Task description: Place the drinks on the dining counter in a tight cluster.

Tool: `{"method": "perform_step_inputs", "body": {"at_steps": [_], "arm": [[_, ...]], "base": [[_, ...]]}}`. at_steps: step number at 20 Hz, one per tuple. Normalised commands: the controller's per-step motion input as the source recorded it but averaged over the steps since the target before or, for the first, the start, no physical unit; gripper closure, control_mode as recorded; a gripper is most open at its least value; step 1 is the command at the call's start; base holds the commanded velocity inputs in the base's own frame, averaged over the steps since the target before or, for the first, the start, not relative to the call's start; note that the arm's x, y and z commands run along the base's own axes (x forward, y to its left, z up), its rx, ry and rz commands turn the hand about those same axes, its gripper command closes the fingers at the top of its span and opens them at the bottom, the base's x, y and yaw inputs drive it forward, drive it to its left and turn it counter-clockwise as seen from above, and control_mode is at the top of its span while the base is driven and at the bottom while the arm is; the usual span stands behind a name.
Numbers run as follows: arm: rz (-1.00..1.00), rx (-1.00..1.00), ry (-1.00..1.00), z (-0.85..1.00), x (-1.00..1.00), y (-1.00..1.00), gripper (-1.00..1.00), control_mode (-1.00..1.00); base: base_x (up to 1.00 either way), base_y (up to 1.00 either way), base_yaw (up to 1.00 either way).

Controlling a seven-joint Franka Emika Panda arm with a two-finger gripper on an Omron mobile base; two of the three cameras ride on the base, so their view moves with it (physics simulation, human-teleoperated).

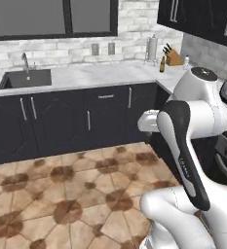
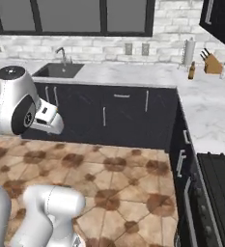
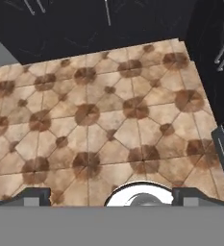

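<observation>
Veined marble worktop [image 1: 100, 74], matt brown tiled floor [image 1: 81, 194], dark glossy cabinets [image 1: 61, 121]

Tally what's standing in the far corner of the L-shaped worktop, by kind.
Paper-towel roll: 1
Knife block: 1
Brown bottle: 1
Clear bottle: 1
Total: 4

My arm [image 1: 195, 146] is made of glossy white rounded shells, with a broad black band running down one link that carries small pale lettering too blurred to read. Its joints end in round dark caps ringed with grey — one such cap tops my elbow. My two fingertips [image 3: 34, 196] are small, dark and blocky.
</observation>
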Motion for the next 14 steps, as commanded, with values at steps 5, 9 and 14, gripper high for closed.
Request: {"method": "perform_step_inputs", "body": {"at_steps": [5,9,14], "arm": [[0.0,0.0,0.0,0.0,0.0,0.0,-1.0,1.0],[0.0,0.0,0.0,0.0,0.0,0.0,-1.0,1.0],[0.0,0.0,0.0,0.0,0.0,0.0,-1.0,1.0]], "base": [[0.85,0.94,-0.58],[1.0,1.0,-0.46],[1.0,0.83,-0.42]]}}
